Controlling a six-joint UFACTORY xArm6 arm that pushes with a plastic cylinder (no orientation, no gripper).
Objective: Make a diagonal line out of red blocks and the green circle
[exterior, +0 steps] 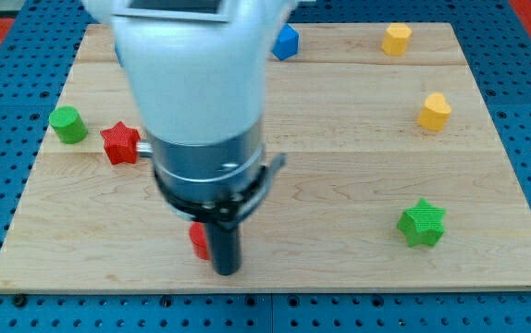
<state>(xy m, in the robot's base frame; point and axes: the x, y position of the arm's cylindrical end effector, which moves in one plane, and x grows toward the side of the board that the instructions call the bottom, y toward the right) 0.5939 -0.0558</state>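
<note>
The green circle stands near the board's left edge. The red star lies just to its right and a little lower. The red cylinder shows only as a sliver at the bottom centre-left, mostly hidden behind my rod. My tip rests on the board touching the right side of the red cylinder, near the bottom edge. The arm's large body covers the board's upper middle-left.
A blue block peeks out at the top, partly behind the arm. Two yellow blocks sit at the top right and right. A green star lies at the lower right. The wooden board is surrounded by blue pegboard.
</note>
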